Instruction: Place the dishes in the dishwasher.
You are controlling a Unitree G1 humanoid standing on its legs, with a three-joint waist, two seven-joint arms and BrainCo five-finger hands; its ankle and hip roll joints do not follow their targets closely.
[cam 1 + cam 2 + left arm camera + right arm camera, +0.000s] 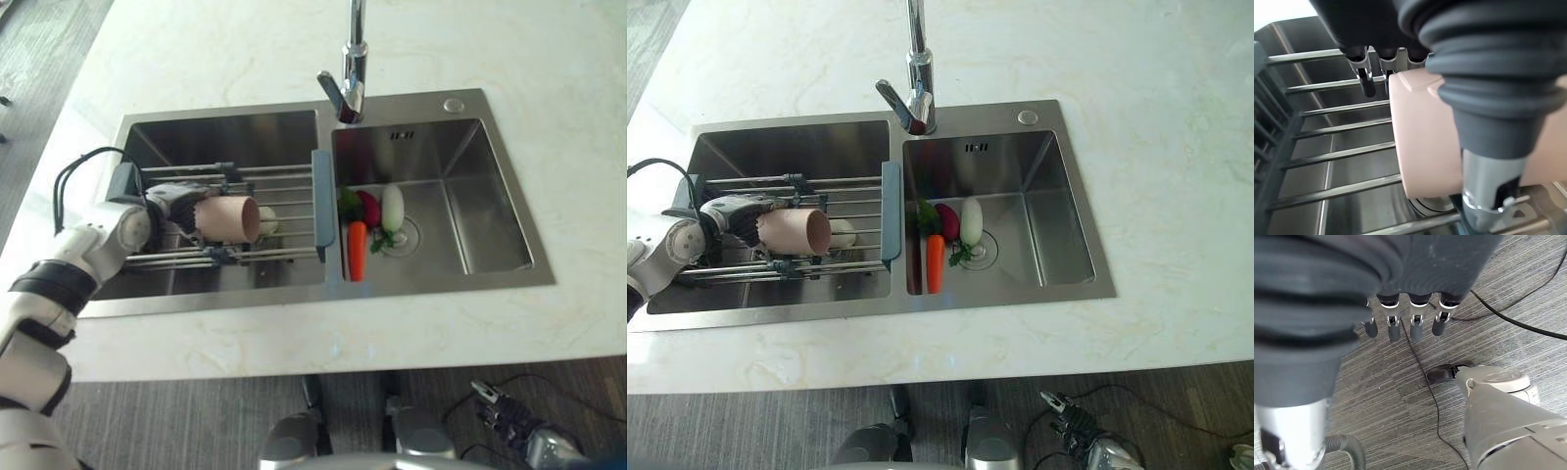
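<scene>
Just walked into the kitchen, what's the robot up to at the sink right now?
The robot's left hand is open round a pink cup, about to grasp it as it lies on its side on the wire rack across the left sink basin. The right hand hangs open below the counter. A carrot and other vegetables lie in the right basin.

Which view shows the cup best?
Left eye view: the whole cup lies sideways over the sink rack, with the left robot hand open around it. Right eye view matches. The left wrist view shows its side close up.
</scene>
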